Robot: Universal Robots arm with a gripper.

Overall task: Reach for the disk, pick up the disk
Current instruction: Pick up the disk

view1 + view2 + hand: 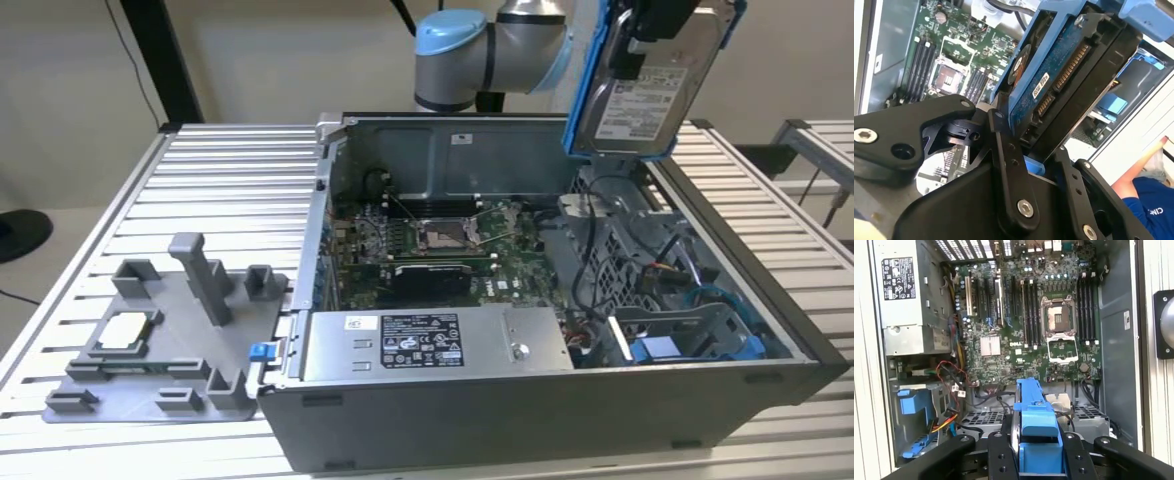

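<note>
While the slatted metal table [200, 160] stretches across the scene, a grey plastic fixture [160, 335] sits at the exterior view's left, near the front, with a small square silver chip [123, 330] lying in one of its pockets. Just to the right of it stands the open computer case [534, 400], its side off. A long grey box with a black-and-white label [434, 345] runs along the near wall, and the green motherboard [441, 235] lies beyond it, with the empty processor socket [442, 236] in its middle. Blue drive bays [694, 345] fill the near right corner of the case.

Farther right and high above the case's far right corner, the disk [647, 90] hangs upright in the air, label facing the camera, its blue carrier framing it. The gripper [657, 30] is clenched on the disk's top edge. In the second wrist view the black fingers [1009, 170] press against both faces of the disk [1054, 80]; in the first wrist view the blue carrier [1036, 425] sits between them, over the motherboard [1019, 320].
</note>
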